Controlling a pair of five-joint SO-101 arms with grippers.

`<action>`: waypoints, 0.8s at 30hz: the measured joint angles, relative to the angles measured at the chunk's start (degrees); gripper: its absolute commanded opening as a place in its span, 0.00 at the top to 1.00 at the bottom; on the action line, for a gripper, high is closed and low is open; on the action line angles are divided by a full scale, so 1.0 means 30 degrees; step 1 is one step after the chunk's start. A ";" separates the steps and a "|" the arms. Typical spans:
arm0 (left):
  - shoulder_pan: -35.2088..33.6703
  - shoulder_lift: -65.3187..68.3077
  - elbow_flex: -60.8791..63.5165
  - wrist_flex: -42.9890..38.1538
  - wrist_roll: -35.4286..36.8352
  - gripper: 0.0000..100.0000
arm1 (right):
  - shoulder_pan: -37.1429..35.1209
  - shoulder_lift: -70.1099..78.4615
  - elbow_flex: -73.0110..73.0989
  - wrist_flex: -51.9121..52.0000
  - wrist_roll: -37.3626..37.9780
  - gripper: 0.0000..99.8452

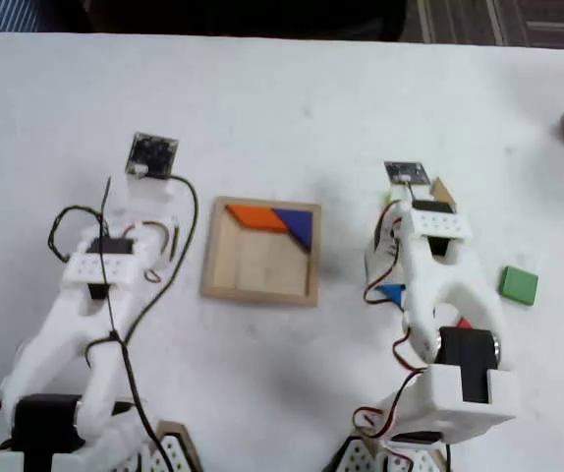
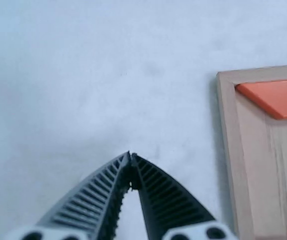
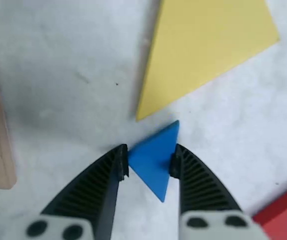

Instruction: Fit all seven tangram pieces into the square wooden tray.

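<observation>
Two pieces, an orange piece and a dark blue piece, already sit in the tray, which lies between the arms in the high view.

From the left wrist, the left gripper has its jaws pressed together on nothing, with the tray's rim just off one jaw's outer flank.

From the right wrist, the right gripper pinches the small blue triangle. Its long edge lies along one jaw and its square corner against the other. The yellow triangle lies just ahead of the tips. The tray stands off sideways past one jaw, so I judge the carry goes sideways, not forward.
</observation>
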 measured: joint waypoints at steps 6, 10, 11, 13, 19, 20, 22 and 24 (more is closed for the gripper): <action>-0.0352 0.0000 0.0000 0.0000 0.0000 0.97 | 0.0117 0.0000 -0.1055 0.1231 0.0000 0.94; -0.0352 0.0000 0.0000 0.0000 0.0000 0.97 | 0.0088 0.0000 -0.2139 0.2374 0.0000 0.94; -0.0352 0.0000 0.0000 0.0000 0.0000 0.97 | -0.0059 0.0000 -0.2462 0.2637 0.0000 0.94; -0.0352 0.0000 0.0000 0.0000 0.0000 0.97 | -0.0703 0.0000 -0.3136 0.3429 0.0000 0.94; -0.1612 0.0000 0.0000 -0.0908 0.0000 0.98 | -0.4718 0.0000 -0.5245 0.4513 -0.0029 0.94; -0.1758 0.0000 0.0000 -0.0996 0.0000 0.98 | -0.5451 0.0000 -0.5451 0.4513 -0.0029 0.94; -0.1993 0.0000 0.0000 -0.1114 0.0000 0.98 | -0.6916 0.0000 -0.5773 0.4278 -0.0029 0.94; -0.2198 0.0000 0.0000 -0.1114 0.0029 0.97 | -0.8381 0.0000 -0.5861 0.3604 0.0059 0.94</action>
